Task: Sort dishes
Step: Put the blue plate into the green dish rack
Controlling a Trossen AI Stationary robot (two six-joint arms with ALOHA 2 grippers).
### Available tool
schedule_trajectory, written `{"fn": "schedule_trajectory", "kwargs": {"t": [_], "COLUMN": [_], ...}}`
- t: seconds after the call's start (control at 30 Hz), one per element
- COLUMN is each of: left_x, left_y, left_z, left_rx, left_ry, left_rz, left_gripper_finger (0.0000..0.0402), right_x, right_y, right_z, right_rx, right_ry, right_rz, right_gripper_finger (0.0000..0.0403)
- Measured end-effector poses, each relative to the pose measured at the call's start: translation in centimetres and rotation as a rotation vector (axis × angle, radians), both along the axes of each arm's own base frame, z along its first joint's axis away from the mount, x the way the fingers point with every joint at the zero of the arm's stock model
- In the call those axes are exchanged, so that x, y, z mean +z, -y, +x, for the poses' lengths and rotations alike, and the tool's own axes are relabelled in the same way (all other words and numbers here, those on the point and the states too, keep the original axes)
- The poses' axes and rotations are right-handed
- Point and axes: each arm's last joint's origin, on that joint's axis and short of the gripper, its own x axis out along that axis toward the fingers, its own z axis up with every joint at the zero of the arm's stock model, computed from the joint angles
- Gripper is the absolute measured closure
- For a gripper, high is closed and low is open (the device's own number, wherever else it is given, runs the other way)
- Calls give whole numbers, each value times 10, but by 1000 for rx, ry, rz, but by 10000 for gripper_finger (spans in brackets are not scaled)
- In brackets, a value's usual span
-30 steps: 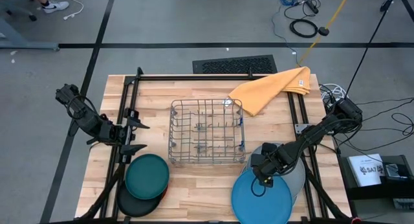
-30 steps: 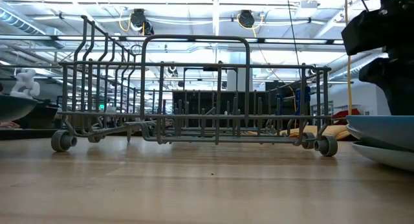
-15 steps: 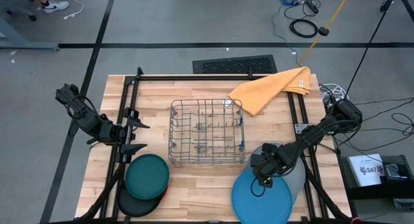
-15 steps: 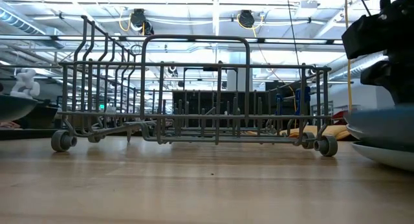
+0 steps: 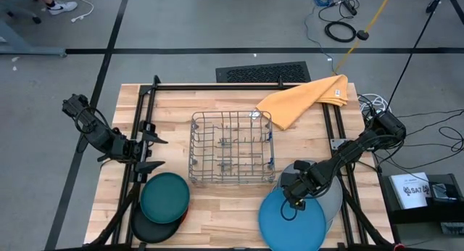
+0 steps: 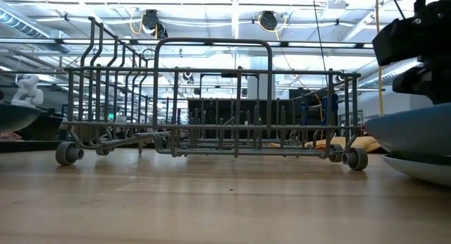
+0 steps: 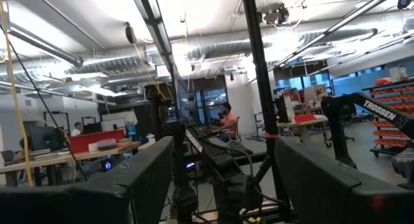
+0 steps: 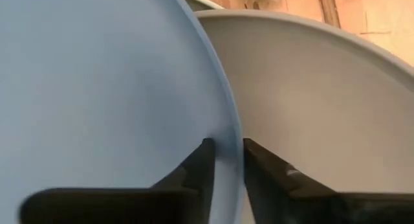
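At the left edge of the table the left gripper point(image 5: 150, 152) waited with its fingers spread wide and nothing between them. Just in front of it, at the table's near left corner, lay the small plates in a stack: a dark teal plate point(image 5: 164, 196) on top, round and flat with a slightly raised rim, a black plate point(image 5: 147, 229) showing beneath it, and only a sliver of an orange-red plate point(image 5: 181, 215) peeking out at the stack's right side.

In the middle stood the wire dish rack point(image 5: 232, 149), with no dishes in it. Behind it and to the right a yellow-orange cloth point(image 5: 306, 99) lay crumpled near the table's far edge.

At the near right corner lay the large plates. The bright blue plate point(image 5: 293, 225) was uppermost, a smooth matte disc overhanging the table's front edge; a grey plate point(image 5: 335, 201) showed beneath it on the right. The right gripper point(image 5: 293, 201) sat at the blue plate's far rim, its fingers point(image 8: 197, 174) drawn close together with that rim pinched between them. In the low view the blue plate point(image 6: 412, 131) appeared tilted, its rack-side edge raised above the plate under it.
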Motion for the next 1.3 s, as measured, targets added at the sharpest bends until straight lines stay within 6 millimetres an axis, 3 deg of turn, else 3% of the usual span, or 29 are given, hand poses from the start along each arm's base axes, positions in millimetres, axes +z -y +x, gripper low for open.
{"fn": "schedule_trajectory", "kwargs": {"t": [0.17,0.63,0.9,1.3], "left_x": [0,0,0,0], "left_y": [0,0,0,0], "left_z": [0,0,0,0], "left_rx": [0,0,0,2], "left_ry": [0,0,-1,-2], "left_rz": [0,0,0,0], "left_gripper_finger": [132,132,132,132], "right_x": [0,7,44,116], "right_y": [0,1,-1,4], "right_z": [0,1,6,5], "right_rx": [5,18,64,62], "right_ry": [0,-3,-37,-70], "right_rz": [-3,-45,-135,-292], "right_gripper_finger": [396,402,402,403]}}
